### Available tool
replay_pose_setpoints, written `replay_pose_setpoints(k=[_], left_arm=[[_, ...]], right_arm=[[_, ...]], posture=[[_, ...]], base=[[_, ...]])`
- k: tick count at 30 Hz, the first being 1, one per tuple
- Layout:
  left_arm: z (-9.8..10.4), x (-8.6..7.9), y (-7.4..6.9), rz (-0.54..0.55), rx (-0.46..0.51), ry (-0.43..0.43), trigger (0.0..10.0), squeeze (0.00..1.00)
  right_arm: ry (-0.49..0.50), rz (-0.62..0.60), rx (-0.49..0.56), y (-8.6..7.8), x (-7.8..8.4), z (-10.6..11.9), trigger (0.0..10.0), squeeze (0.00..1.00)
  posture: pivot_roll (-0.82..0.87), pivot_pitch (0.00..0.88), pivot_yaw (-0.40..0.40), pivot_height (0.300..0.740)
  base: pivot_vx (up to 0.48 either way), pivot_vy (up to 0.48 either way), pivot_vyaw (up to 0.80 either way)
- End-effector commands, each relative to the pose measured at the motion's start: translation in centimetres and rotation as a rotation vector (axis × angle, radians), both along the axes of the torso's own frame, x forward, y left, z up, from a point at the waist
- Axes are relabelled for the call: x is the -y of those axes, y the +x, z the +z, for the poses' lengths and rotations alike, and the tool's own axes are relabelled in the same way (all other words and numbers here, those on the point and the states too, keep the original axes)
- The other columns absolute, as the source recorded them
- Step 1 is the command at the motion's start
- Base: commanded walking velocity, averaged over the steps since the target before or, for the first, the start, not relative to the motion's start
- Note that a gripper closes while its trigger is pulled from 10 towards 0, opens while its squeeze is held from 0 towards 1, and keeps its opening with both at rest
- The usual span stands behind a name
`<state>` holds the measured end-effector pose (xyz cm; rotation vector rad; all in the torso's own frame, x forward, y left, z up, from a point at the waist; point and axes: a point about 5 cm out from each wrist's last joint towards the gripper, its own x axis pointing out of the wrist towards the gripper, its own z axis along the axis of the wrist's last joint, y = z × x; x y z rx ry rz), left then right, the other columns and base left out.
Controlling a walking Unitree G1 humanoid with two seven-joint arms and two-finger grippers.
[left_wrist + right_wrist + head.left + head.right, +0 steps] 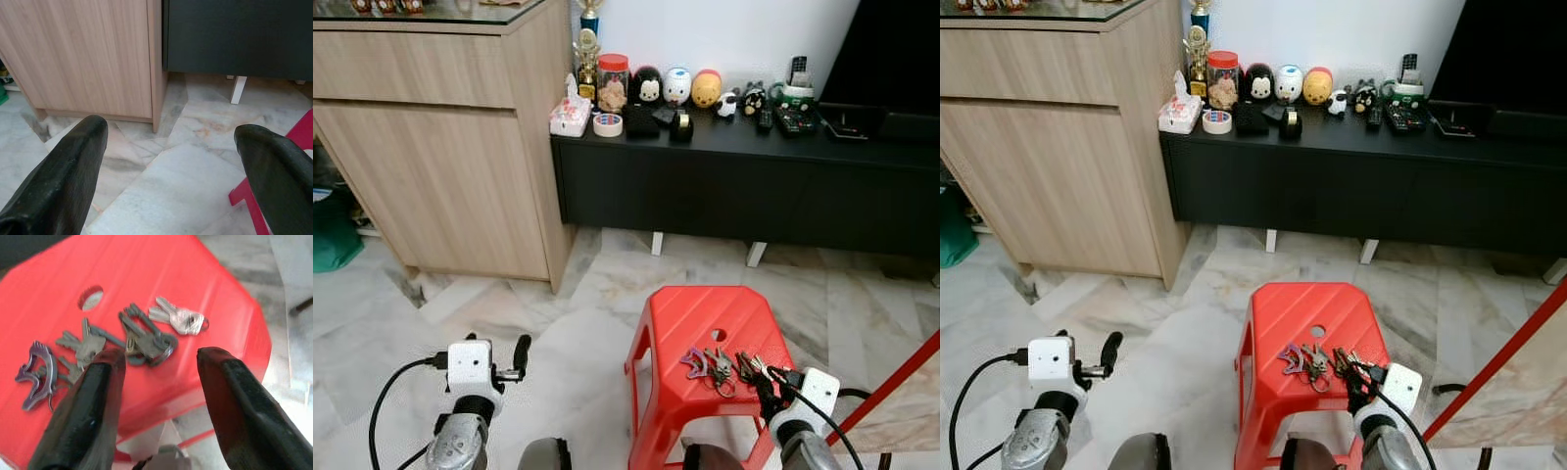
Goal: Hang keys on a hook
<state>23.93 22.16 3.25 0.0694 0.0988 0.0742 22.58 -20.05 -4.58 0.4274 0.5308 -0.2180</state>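
on the flat top of a red plastic stool (705, 323), near its right front edge, a bunch of keys (724, 367) is lying spread out, with a purple key tag (35, 374) at one end and a few silver keys (178, 319) fanned off at the other, just below the small round hole in the seat. the right gripper (159, 382) is hovering right at the stool's right front corner, its two black fingers (83, 411) spread apart and released, one tip sitting over the nearest keys and the other over the bare red edge; whether it is touching the keys cannot be told, and nothing is clamped between the fingers. the left gripper (171, 161) is hanging to the left of the stool, over the pale marble floor (558, 294), its fingers also standing wide apart and gripping nothing, pointing toward the base of a light wooden cabinet (440, 147). beside that cabinet, behind the stool, a low black console (744, 191) is standing on short white legs against the wall, carrying a row of small things: a tissue box (570, 116), a roll of tape (607, 124), a red-lidded jar (612, 83), several round cartoon figures (676, 86) and remote controls (795, 119). a red bar (891, 392) is slanting across the lower right corner beside the stool.
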Motion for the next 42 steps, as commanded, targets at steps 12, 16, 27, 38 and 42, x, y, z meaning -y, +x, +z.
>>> replay_pose_setpoints(k=[12, 16, 27, 38, 42], left_arm=[[0.4, -0.8, -0.2, -0.01, -0.006, 0.055, 10.0, 0.0], [0.6, -1.1, -0.2, -0.016, -0.002, 0.074, 10.0, 0.0], [0.8, -1.0, -0.4, -0.039, -0.011, 0.093, 10.0, 0.0], [0.9, -1.4, -0.6, -0.043, -0.02, 0.108, 10.0, 0.0], [0.9, -1.3, -0.6, -0.051, -0.022, 0.112, 10.0, 0.0]], right_arm=[[0.238, -0.153, -0.055, 0.2, -0.8, -0.8, 10.0, 0.0], [0.252, -0.15, -0.05, 0.5, -1.1, -0.6, 10.0, 0.0], [0.235, -0.165, -0.003, 1.9, -0.8, 0.3, 10.0, 0.0], [0.219, -0.199, 0.015, 2.1, -0.3, 0.6, 10.0, 0.0], [0.221, -0.199, 0.004, 2.0, -0.6, 0.4, 10.0, 0.0]], posture=[[0.08, 0.0, -0.044, 0.61], [0.09, 0.0, -0.033, 0.61], [0.1, 0.0, -0.018, 0.61], [0.1, 0.0, -0.009, 0.61], [0.1, 0.0, -0.006, 0.61]], base=[[0.0, 0.0, 0.0], [0.0, 0.0, 0.0], [0.0, 0.0, 0.0], [0.0, 0.0, 0.0], [0.0, 0.0, 0.0]])
